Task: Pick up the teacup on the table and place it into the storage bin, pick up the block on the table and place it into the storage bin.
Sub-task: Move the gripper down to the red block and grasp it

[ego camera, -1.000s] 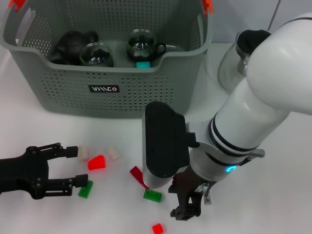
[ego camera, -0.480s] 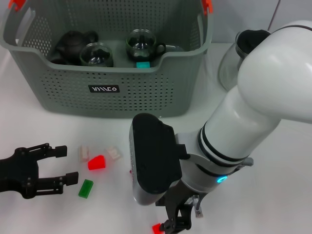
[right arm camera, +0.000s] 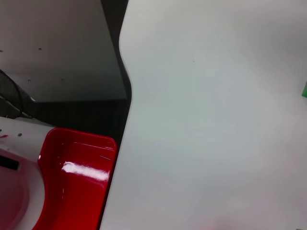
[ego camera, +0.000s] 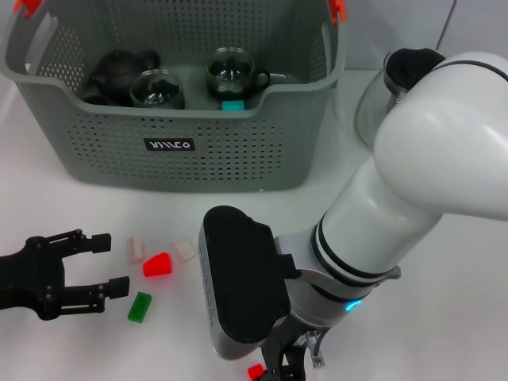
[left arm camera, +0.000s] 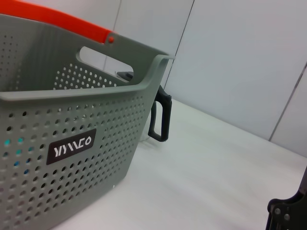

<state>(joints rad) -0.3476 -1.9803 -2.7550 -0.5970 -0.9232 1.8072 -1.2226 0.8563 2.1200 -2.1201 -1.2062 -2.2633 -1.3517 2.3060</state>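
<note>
The grey-green storage bin [ego camera: 190, 151] stands at the back of the table. It holds two glass teacups [ego camera: 156, 87] [ego camera: 230, 71], a black teapot [ego camera: 119, 67] and a teal block [ego camera: 232, 105]. Loose blocks lie on the table in front of it: a red one [ego camera: 157, 264], a green one [ego camera: 140, 306], two pale ones [ego camera: 136, 250] [ego camera: 184, 250] and a small red one [ego camera: 255, 371]. My left gripper [ego camera: 111, 263] is open at the front left, just left of the red and green blocks. My right gripper [ego camera: 284, 370] hangs low at the front edge, beside the small red block.
A glass pitcher [ego camera: 385, 99] stands right of the bin, partly behind my right arm [ego camera: 381, 214]; its black handle [left arm camera: 160, 115] shows in the left wrist view past the bin wall [left arm camera: 72, 124]. The right wrist view shows the table edge [right arm camera: 125, 96] and a red part [right arm camera: 76, 182] below it.
My right arm has swung toward the front left and now covers the centre blocks. My left gripper has drawn back to the left, away from the blocks.
</note>
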